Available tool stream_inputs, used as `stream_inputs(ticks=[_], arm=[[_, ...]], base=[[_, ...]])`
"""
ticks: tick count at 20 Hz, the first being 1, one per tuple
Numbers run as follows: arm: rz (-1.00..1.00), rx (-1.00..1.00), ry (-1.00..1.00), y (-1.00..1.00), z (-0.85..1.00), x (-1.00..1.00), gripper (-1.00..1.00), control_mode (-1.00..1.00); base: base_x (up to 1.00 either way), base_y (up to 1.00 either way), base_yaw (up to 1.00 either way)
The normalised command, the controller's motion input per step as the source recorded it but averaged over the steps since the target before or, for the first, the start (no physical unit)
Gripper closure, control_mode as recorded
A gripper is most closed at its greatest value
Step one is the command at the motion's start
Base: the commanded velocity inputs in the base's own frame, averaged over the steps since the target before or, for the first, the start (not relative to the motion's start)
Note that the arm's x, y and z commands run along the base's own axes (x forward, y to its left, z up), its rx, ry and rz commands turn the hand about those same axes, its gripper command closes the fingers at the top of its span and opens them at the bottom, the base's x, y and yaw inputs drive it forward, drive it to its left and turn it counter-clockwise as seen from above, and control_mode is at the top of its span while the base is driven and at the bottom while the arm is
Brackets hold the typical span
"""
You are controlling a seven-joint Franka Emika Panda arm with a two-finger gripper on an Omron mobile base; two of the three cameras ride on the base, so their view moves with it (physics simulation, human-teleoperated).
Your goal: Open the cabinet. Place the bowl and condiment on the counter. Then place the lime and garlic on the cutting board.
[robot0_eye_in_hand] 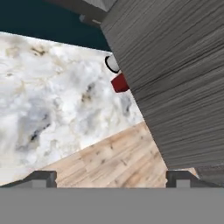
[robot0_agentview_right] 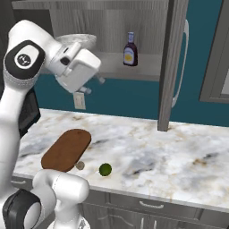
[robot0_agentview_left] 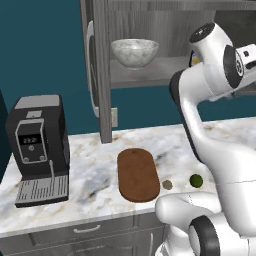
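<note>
tool [robot0_eye_in_hand: 111, 177]: fingers spread wide, nothing in them, up by the open cabinet [robot0_agentview_left: 102, 70]
bowl [robot0_agentview_left: 134, 52]: on the shelf
bottle [robot0_agentview_right: 130, 49]: same shelf, further right
risk: a clumsy reach could knock either onto the bench [robot0_agentview_right: 179, 152]

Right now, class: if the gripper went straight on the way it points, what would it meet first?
Probably the marble counter: the open gripper aims at it, just beside the cabinet door. Depth is unclear.

Marbled white-grey bowl [robot0_agentview_left: 135, 52], green lime [robot0_agentview_left: 196, 180], reddish-brown cutting board [robot0_agentview_left: 138, 174].
</note>
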Motion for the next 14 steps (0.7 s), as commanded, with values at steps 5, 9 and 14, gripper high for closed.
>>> stream_inputs(ticks=[5, 9, 14], arm=[[-0.01, 0.13, -0.37, 0.19, -0.02, 0.17, -1.00, -1.00], [-0.09, 0.01, -0.25, 0.00, 0.00, 0.14, -1.00, -1.00], [-0.10, 0.05, -0.32, 0.00, 0.04, 0.01, -1.00, -1.00]], base=[[0.00, 0.00, 0.00], [0.00, 0.00, 0.00], [0.00, 0.00, 0.00]])
